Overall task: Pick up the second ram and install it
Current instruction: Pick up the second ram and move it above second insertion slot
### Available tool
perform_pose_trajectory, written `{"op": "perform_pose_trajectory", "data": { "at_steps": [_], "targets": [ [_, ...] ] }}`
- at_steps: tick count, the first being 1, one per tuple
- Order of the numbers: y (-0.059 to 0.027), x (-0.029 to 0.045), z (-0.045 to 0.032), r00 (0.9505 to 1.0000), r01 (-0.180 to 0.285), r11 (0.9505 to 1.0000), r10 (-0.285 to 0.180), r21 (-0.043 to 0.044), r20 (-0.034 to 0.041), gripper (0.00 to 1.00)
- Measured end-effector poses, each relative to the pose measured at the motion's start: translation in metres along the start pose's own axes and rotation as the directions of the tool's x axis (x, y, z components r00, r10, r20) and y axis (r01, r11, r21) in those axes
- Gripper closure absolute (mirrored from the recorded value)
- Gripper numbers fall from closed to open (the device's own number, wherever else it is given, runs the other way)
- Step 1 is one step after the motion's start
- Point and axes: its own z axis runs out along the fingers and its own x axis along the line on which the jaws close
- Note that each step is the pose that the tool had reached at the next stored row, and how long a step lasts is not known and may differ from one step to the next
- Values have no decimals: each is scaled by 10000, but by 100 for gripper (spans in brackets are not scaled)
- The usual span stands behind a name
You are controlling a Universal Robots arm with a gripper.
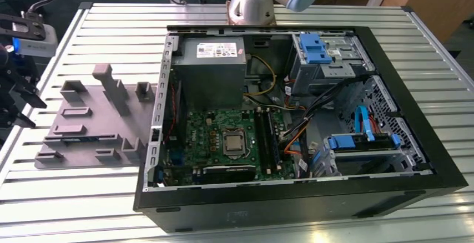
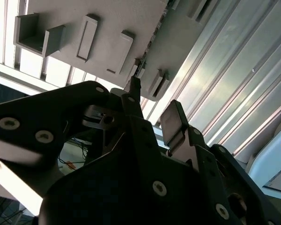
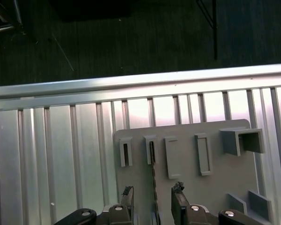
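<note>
The second ram (image 1: pixel 83 138) is a thin blue-green strip standing on edge in a slot of the grey holder plate (image 1: pixel 81 118), on the exterior view's left. In the first wrist view its dark top edge (image 3: pixel 153 174) runs straight between my two fingertips. My gripper (image 3: pixel 153 191) is open, one finger (image 3: pixel 128 193) on each side of the stick with a gap to both. It hangs above the plate's outer end (image 1: pixel 24 105). The second wrist view shows the gripper (image 2: pixel 152 110) from behind, over the plate (image 2: pixel 107 18).
An open computer case (image 1: pixel 296 198) lies beside the plate on the slatted metal table (image 1: pixel 74 198). Inside are the green motherboard (image 1: pixel 222 154) with long black memory slots (image 1: pixel 265 137), a power supply (image 1: pixel 211 60), blue drive cages (image 1: pixel 318 49) and loose cables. Beyond the table edge (image 3: pixel 131 82) is dark floor.
</note>
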Motion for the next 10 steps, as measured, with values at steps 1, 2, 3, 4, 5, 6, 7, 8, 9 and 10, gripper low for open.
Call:
{"op": "perform_pose_trajectory", "data": {
  "at_steps": [1,2,3,4,5,6,7,8,9,10],
  "targets": [
    [-3,0,11,10000,1,10000,-1,1,-4,55],
    [-8,1,21,10000,1,10000,-1,1,-11,55],
    [-13,0,31,10000,1,10000,-1,1,-17,55],
    [-19,0,40,10000,0,10000,0,2,-24,55],
    [-26,-1,51,10000,-1,10000,1,5,-30,55],
    [-32,-2,60,10000,-1,10000,1,5,-37,55],
    [-37,-3,69,10000,-3,10000,3,6,-46,55],
    [-41,-3,76,10000,-3,10000,3,8,-57,55],
    [-46,-4,83,10000,-2,10000,2,8,-65,55],
    [-49,-4,88,10000,-3,10000,3,8,-70,55]
  ]
}}
